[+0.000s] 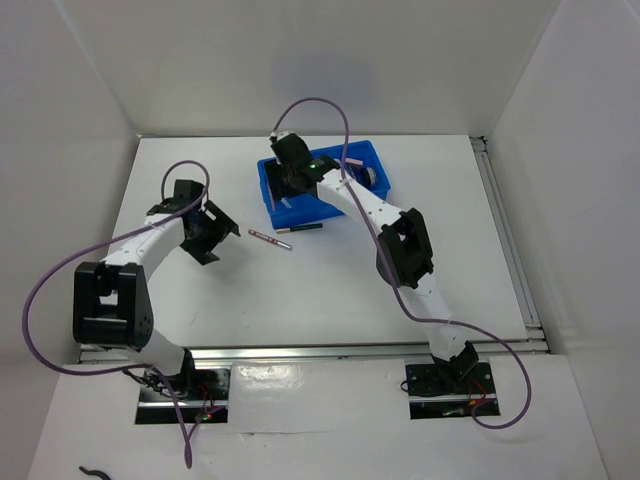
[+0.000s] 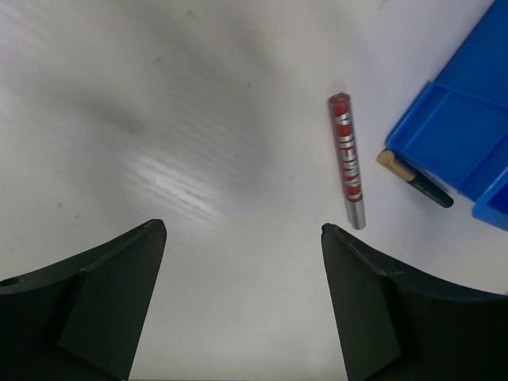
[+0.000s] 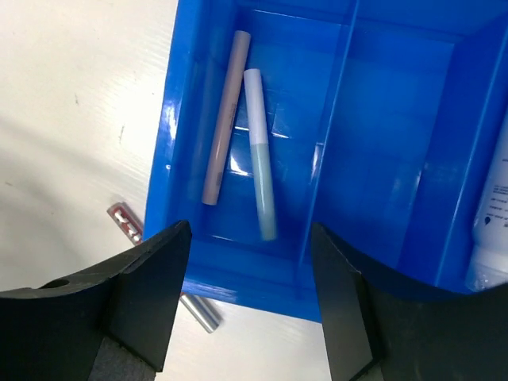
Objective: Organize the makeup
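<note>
A red-and-silver pencil (image 2: 347,159) lies on the white table just left of the blue tray (image 2: 460,127). It also shows in the top view (image 1: 270,238). A dark pencil with a gold end (image 2: 414,178) lies against the tray's near wall. My left gripper (image 2: 242,238) is open and empty, above the bare table short of the red pencil. My right gripper (image 3: 250,238) is open and empty, above the tray's left compartment (image 3: 171,159). In that compartment lie a pink pencil (image 3: 225,119) and a pale blue pencil (image 3: 259,155). A white tube (image 3: 496,214) lies in a compartment further right.
In the top view the tray (image 1: 320,212) stands at the table's back centre, and the right arm reaches over it. A pink item (image 1: 352,162) and a round greyish item (image 1: 371,178) lie in its right part. White walls enclose the table.
</note>
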### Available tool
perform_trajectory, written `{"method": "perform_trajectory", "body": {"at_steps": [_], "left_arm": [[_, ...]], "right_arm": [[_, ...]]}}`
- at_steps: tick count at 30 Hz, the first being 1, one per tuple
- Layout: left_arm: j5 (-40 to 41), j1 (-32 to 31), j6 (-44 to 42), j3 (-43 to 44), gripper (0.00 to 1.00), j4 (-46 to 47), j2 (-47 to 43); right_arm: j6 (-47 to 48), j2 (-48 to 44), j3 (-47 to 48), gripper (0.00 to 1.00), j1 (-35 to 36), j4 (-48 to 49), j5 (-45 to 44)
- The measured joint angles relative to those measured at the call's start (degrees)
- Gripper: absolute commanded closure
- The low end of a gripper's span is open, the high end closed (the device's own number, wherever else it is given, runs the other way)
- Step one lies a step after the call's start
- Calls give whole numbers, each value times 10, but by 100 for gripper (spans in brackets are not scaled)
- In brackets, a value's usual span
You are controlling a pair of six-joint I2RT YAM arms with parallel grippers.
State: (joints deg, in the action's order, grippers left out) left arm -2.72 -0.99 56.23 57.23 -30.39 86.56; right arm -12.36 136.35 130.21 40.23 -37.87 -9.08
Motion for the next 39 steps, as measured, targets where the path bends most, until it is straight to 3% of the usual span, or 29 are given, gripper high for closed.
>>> {"method": "perform_trajectory", "body": {"at_steps": [9, 15, 21, 24, 32, 39], "left_arm": [[10, -62, 68, 107, 12, 3, 107], [23, -83, 99, 188, 14, -11, 188], [63, -100, 130, 258, 18, -66, 257], [78, -115, 145, 271, 20, -86, 266], [113, -133, 184, 295, 39, -131, 303], [124, -133, 203, 289, 46, -141, 308]], "right_arm": [[2, -25, -32, 30, -9, 7, -3], [0, -152, -172, 31, -26, 18, -6], [-2, -245, -237, 32, -47, 37, -6], [-2, -256, -253, 32, -54, 46, -7], [-2, -256, -293, 33, -55, 49, -6], [-2, -257, -295, 33, -55, 53, -6]]}}
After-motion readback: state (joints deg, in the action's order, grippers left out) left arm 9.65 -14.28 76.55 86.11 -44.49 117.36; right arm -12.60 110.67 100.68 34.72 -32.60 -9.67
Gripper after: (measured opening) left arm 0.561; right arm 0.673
